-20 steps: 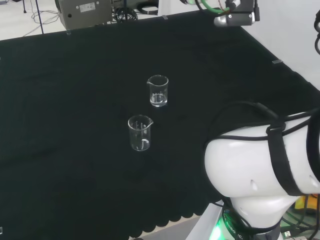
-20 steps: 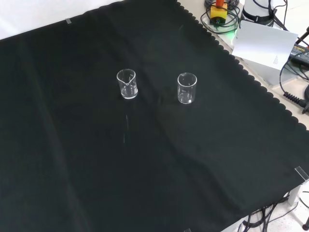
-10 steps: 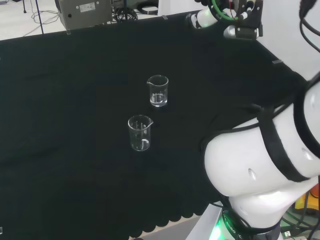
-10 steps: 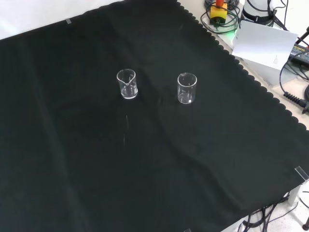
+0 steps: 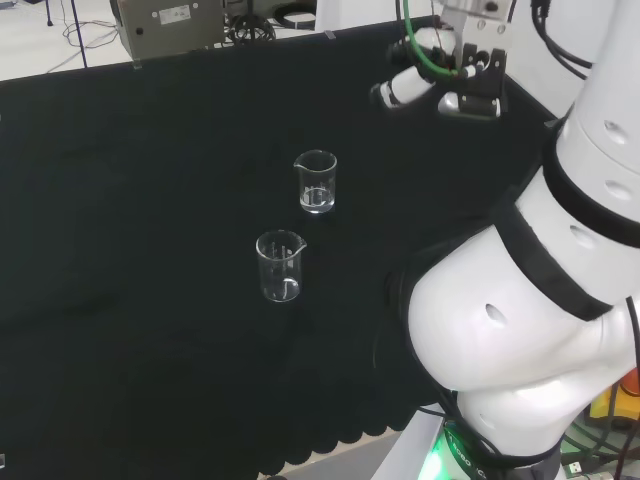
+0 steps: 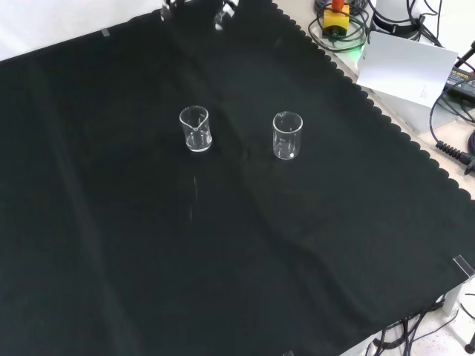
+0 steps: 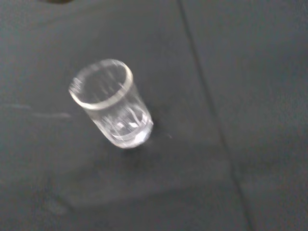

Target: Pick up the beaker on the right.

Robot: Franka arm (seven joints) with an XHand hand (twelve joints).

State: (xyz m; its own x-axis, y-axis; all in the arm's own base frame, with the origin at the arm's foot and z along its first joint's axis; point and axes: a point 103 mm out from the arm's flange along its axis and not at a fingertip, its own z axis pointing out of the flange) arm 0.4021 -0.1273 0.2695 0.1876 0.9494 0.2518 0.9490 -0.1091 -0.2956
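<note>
Beakers of clear glass, two of them, stand upright on the black cloth point(image 5: 150, 200) about midway across the bench, well in from every edge. In the front view the left beaker point(image 6: 195, 128) and the right beaker point(image 6: 287, 136) stand side by side and apart, with bare cloth between them, the right one nearer the scalloped edge of the cloth. In the head view the same pair stands one behind the other: the right beaker point(image 5: 280, 265) closer to the scalloped near edge, the left beaker point(image 5: 316, 181) farther off. The left one holds a little clear liquid; the right one looks empty. The wrist view looks down on one beaker point(image 7: 111, 103) standing alone on the cloth; which of the two it is I cannot tell. The hand point(image 5: 435, 75) hangs in the air above the far right part of the cloth in the head view, well apart from both beakers and holding nothing. Whether its fingers are straight or curled I cannot tell.
</note>
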